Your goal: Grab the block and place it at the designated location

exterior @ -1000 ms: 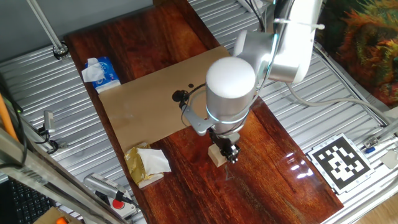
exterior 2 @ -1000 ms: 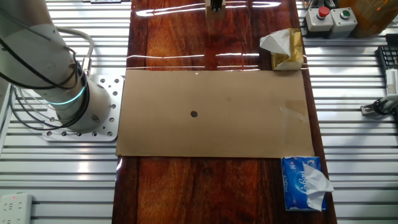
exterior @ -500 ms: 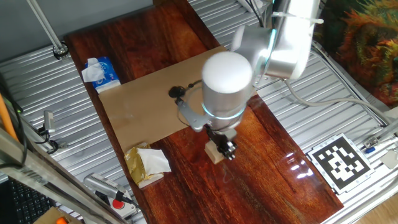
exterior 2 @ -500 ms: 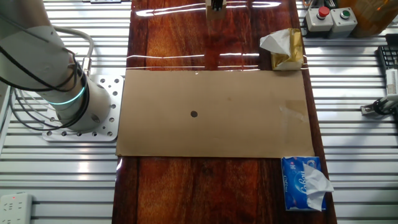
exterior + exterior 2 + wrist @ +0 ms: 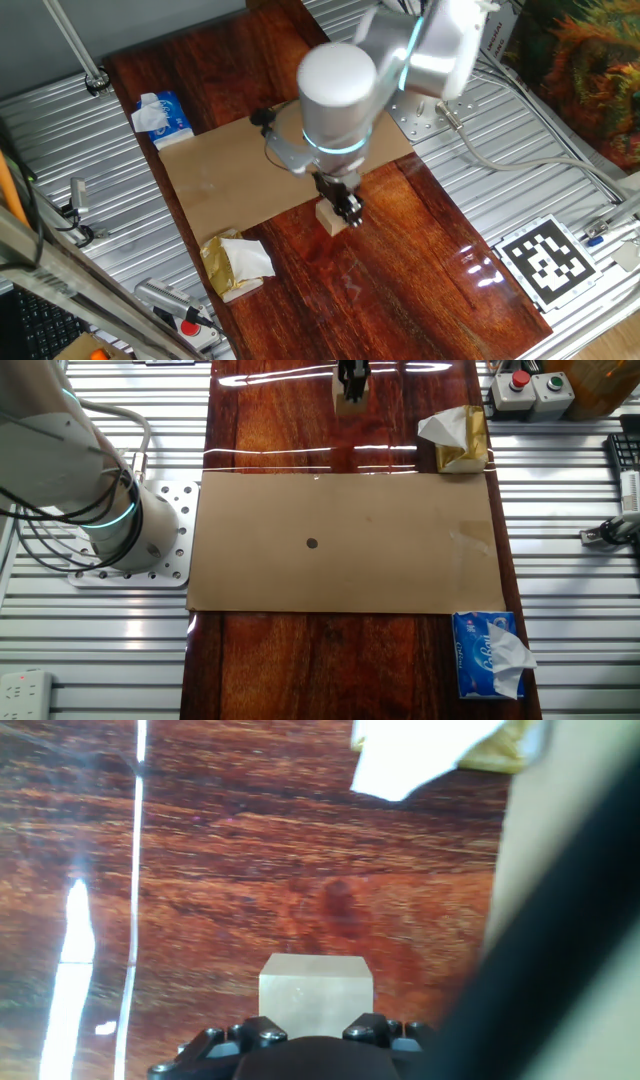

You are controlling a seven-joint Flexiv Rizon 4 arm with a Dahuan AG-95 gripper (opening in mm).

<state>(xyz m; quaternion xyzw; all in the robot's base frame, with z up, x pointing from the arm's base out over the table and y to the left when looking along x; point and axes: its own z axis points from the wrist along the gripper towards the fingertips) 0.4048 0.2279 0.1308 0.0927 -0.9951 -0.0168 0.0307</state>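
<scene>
Gripping the block (image 5: 331,217), the gripper (image 5: 343,208) has its two fingers closed on the cube's opposite flat sides, and in the hand view the block (image 5: 316,993) sits squarely at the fingertips above the dark wooden tabletop (image 5: 250,840). In the other fixed view the block (image 5: 350,395) hangs over bare wood on the far side of the cardboard sheet (image 5: 400,560), well apart from the black dot (image 5: 312,543) that marks the designated location. Judging by its look, the cube is plain wood: light, rigid, not fragile, with smooth faces that could slip if the squeeze is off-centre, so parallel faces near mid-height seem the best hold. The gold-and-white wrapper (image 5: 455,440) lies near the sheet's far right corner, the tissue pack (image 5: 488,655) at its near right corner
</scene>
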